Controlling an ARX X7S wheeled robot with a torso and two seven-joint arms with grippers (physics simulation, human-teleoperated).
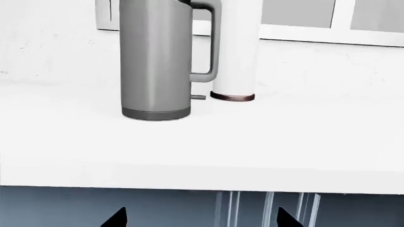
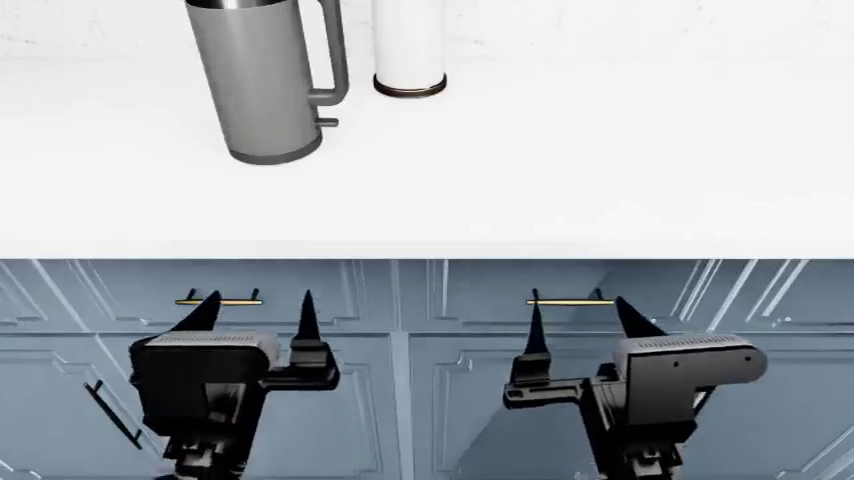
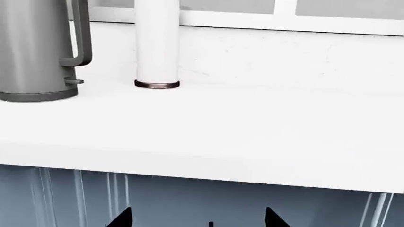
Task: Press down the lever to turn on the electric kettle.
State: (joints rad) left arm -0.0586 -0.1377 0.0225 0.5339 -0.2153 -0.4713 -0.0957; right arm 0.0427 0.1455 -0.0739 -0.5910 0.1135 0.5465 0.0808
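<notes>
My left gripper (image 2: 258,305) and right gripper (image 2: 578,308) hang spread and empty before the blue cabinets, since the short grey lever (image 2: 327,122) sits low on the right side of the tall matte grey electric kettle (image 2: 260,85), awaiting a press.

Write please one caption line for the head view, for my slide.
Both open grippers, left and right, wait below the counter; the electric kettle stands untouched.
</notes>
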